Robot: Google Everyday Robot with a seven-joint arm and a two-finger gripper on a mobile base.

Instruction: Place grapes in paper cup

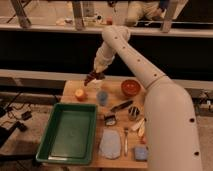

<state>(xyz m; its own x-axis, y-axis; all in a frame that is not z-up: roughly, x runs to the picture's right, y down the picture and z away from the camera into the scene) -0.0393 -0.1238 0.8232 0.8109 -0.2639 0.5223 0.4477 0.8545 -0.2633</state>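
Observation:
My gripper (pixel 93 77) hangs over the back left of the wooden table (pixel 116 159), above and between the orange-yellow fruit and the light blue cup. It is shut on the grapes (pixel 90 79), a small dark reddish bunch held at the fingertips above the table. A small pale cup (pixel 133 112), apparently the paper cup, stands just left of centre. It is just below the gripper.
An orange-yellow fruit (pixel 80 94) and a light blue cup (pixel 102 96) sit just below the gripper. An orange-brown bowl (pixel 130 87) is at the back right. A green tray (pixel 70 130) fills the left. A dark utensil (pixel 121 105), pale blue cloth (pixel 110 144) and blue sponge (pixel 141 152) lie towards the front.

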